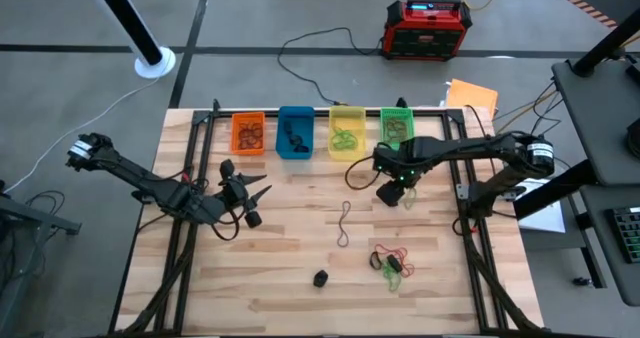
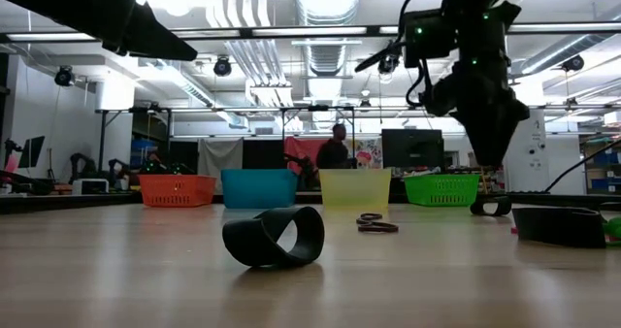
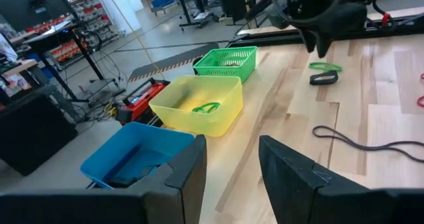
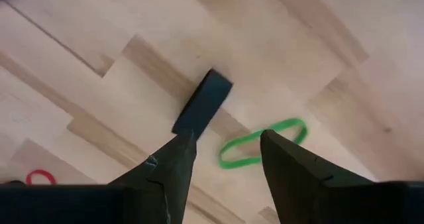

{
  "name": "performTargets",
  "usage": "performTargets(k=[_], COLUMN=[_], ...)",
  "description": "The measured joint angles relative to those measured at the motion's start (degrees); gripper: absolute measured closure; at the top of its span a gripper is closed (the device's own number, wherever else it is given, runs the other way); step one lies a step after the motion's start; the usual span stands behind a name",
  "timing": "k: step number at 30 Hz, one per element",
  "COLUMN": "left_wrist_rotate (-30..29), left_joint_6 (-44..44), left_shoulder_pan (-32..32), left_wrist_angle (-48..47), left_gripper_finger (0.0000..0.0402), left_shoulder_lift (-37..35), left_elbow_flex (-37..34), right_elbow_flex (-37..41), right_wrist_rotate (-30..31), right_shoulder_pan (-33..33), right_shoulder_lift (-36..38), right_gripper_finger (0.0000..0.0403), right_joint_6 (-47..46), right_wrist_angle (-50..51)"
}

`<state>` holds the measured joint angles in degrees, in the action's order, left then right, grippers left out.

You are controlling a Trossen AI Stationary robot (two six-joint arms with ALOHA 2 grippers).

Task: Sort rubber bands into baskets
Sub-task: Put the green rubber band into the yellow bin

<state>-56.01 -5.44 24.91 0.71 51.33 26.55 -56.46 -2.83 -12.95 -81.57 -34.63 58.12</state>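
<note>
From above, the right gripper (image 1: 398,196) hangs just in front of the green plastic basket (image 1: 397,126); the left gripper (image 1: 243,191) waits near the orange plastic basket (image 1: 248,134). Right wrist view: fingers (image 4: 173,168) apart, holding nothing, with a thin green rubber band (image 4: 262,142) flat on the wooden table (image 4: 318,65) between the tips and a wide black band (image 4: 203,102) just beyond. Left wrist view: fingers (image 3: 187,177) parted, empty.

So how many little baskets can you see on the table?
4, in a row along the table's far edge: the orange basket, then the blue basket, the yellow basket and the green basket. None looks hidden.
</note>
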Motion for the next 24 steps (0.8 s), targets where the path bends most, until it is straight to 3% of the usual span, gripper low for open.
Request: performTargets(k=[10, 24], left_wrist_rotate=[0.0, 0.0], left_joint_6=[-1.3, -6.1], left_shoulder_pan=[0.0, 0.0], left_wrist_angle=[-0.4, 0.4], left_gripper_finger=[0.0278, 0.0278], left_shoulder_lift=[0.5, 5.4], left_elbow_flex=[0.0, 0.0], right_elbow_flex=[5.7, 10.4], right_wrist_rotate=[-0.6, -0.2], right_shoulder_pan=[1.0, 1.1], right_shoulder_lift=[-0.1, 3.0], right_gripper_finger=[0.0214, 0.0215], right_joint_6=[-4.5, -4.9], right_wrist_angle=[-6.5, -1.5])
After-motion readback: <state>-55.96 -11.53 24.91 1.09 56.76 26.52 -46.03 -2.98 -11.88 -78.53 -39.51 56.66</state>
